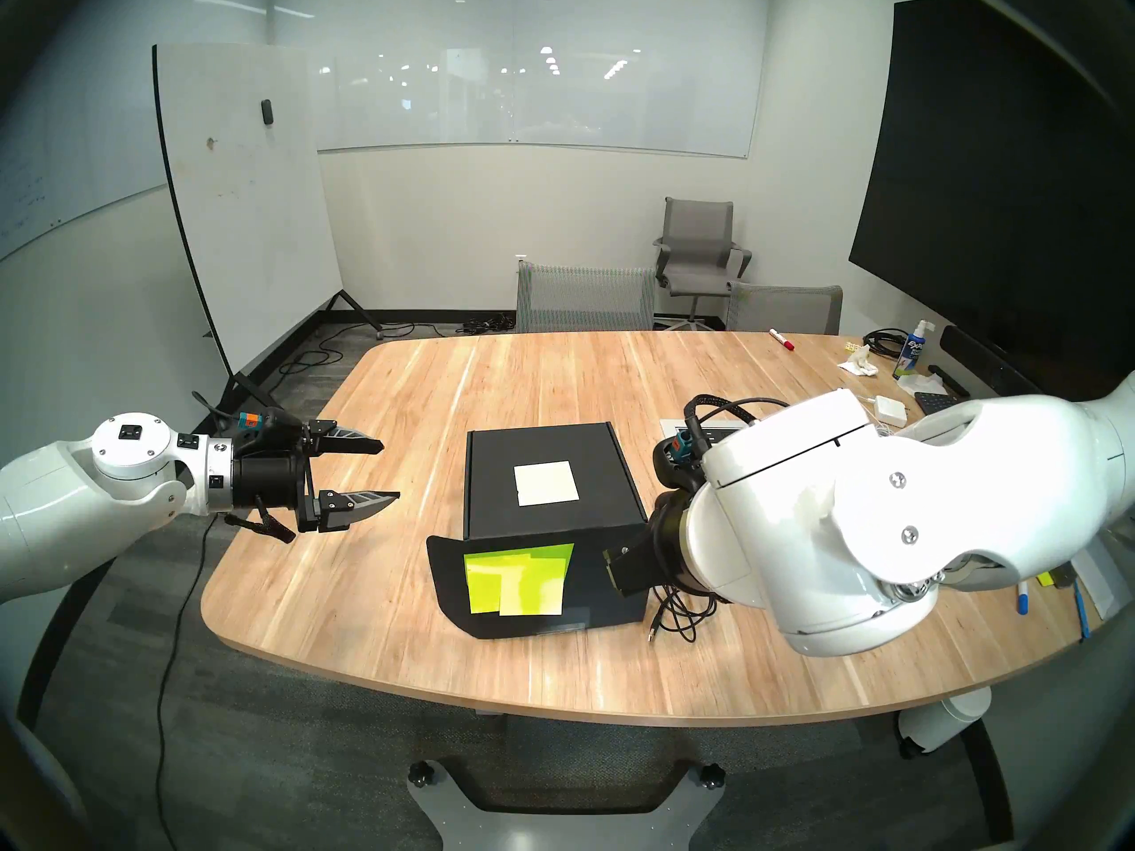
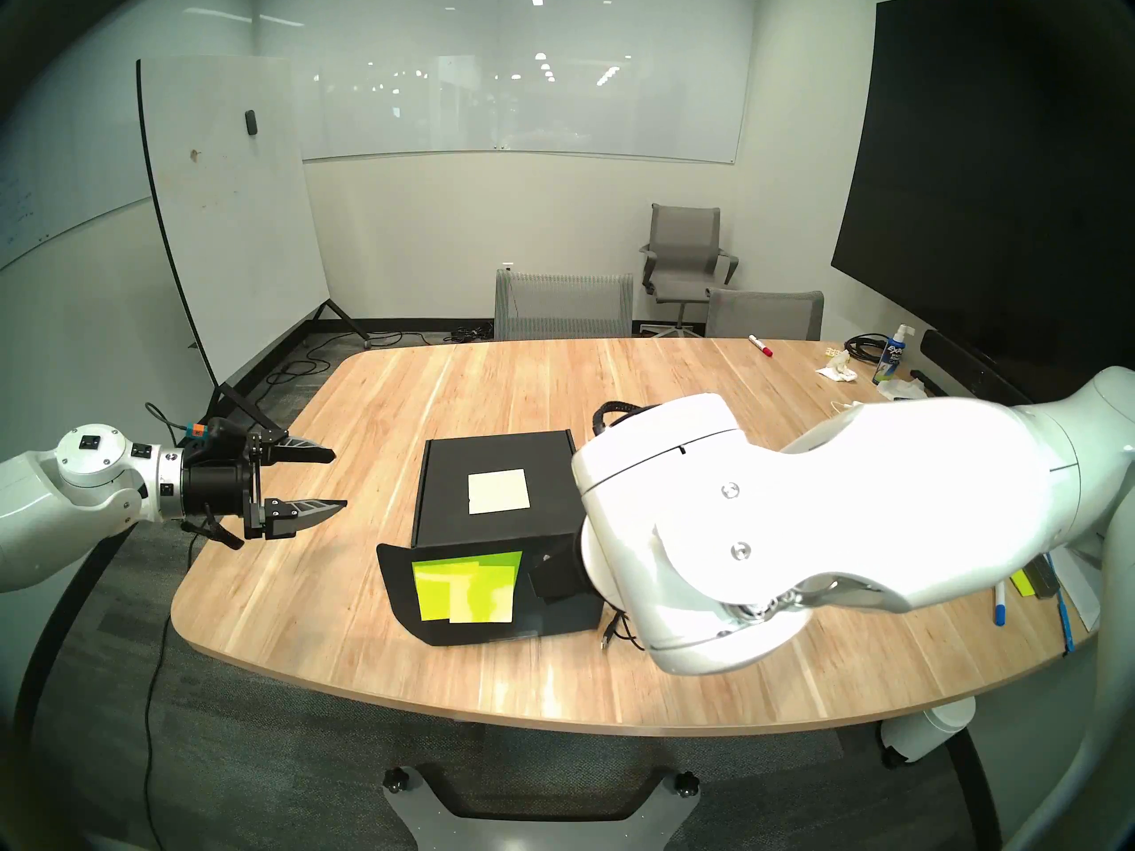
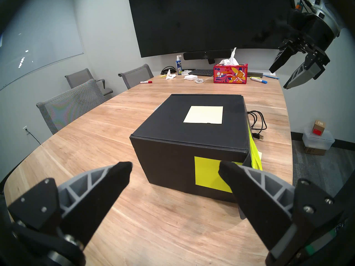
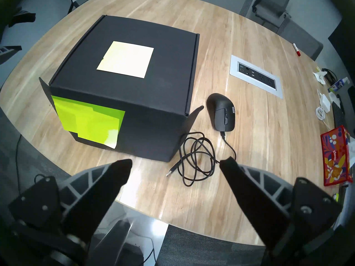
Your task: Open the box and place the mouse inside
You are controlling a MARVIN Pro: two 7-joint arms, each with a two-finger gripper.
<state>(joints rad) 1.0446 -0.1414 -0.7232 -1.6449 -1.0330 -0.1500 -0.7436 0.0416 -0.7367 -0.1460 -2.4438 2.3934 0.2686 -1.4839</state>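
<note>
The black box (image 1: 546, 481) sits mid-table (image 1: 430, 401), centre of the head view, lid down, a pale square note (image 1: 546, 484) on its top. Yellow-green sticky notes (image 1: 519, 579) cover the front flap, which stands slightly ajar at the lower left of the box. In the right wrist view the mouse (image 4: 222, 112) lies on the bare wood just right of the box, centre-right of the frame, apart from it; its thin black cable (image 4: 196, 156) loops loosely below it, plug end toward the lower middle. The right gripper (image 4: 175, 163) hangs above the table's near edge, fingers spread wide with nothing between them; from the head view the white arm hides most of it. The left gripper (image 1: 381, 469) hovers at the left of the head view, well clear of the box, jaws wide apart and empty. A red floral tissue box (image 3: 230, 73) sits in the upper middle of the left wrist view.
</note>
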